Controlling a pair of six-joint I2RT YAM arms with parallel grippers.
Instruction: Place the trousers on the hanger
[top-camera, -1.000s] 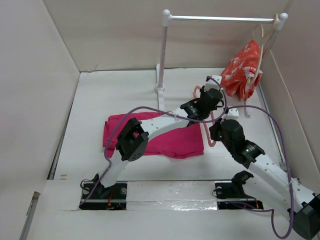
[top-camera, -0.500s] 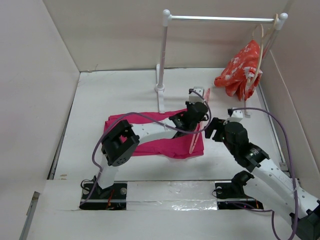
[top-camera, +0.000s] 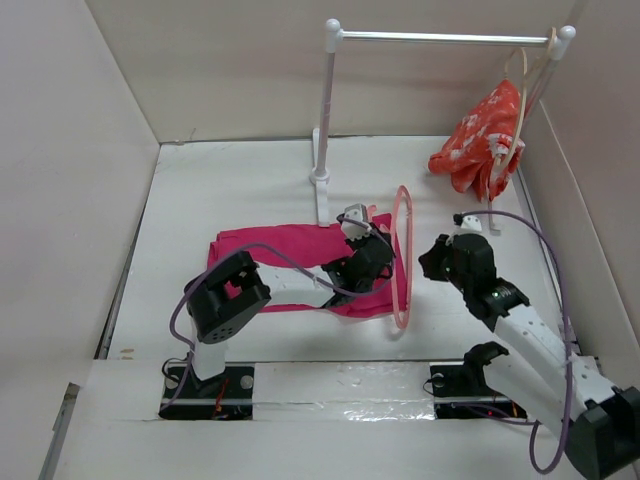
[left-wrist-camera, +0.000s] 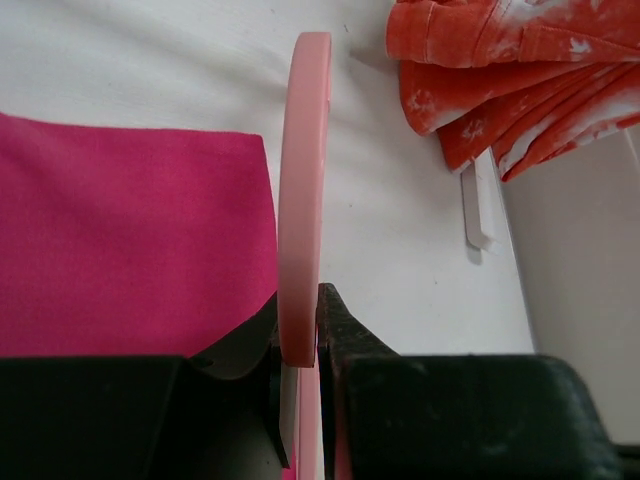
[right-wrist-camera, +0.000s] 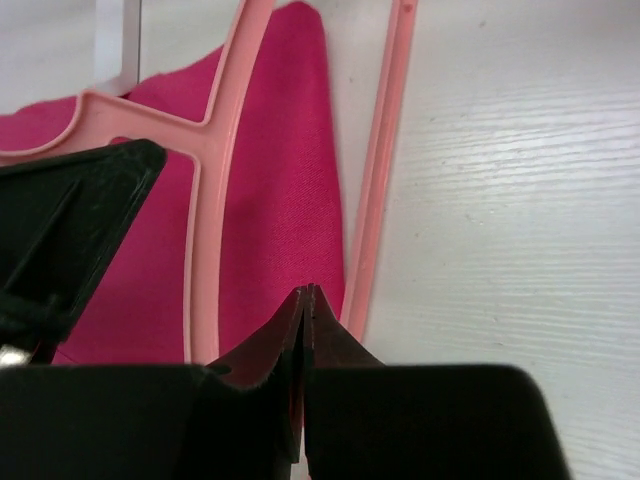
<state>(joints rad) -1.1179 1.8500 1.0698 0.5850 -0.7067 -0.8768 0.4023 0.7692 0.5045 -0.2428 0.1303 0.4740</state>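
The hanger (left-wrist-camera: 303, 180) is pinched edge-on by the left gripper (left-wrist-camera: 300, 330), standing straight ahead of it; the trousers (left-wrist-camera: 130, 240) are spread flat beneath and leftward; the right gripper (right-wrist-camera: 305, 300) is pressed together, empty, just beside the hanger's bar.

Left gripper (top-camera: 383, 245) holds hanger (top-camera: 403, 187) upright at trousers (top-camera: 270, 250) right edge; right gripper (top-camera: 427, 264) just beside.
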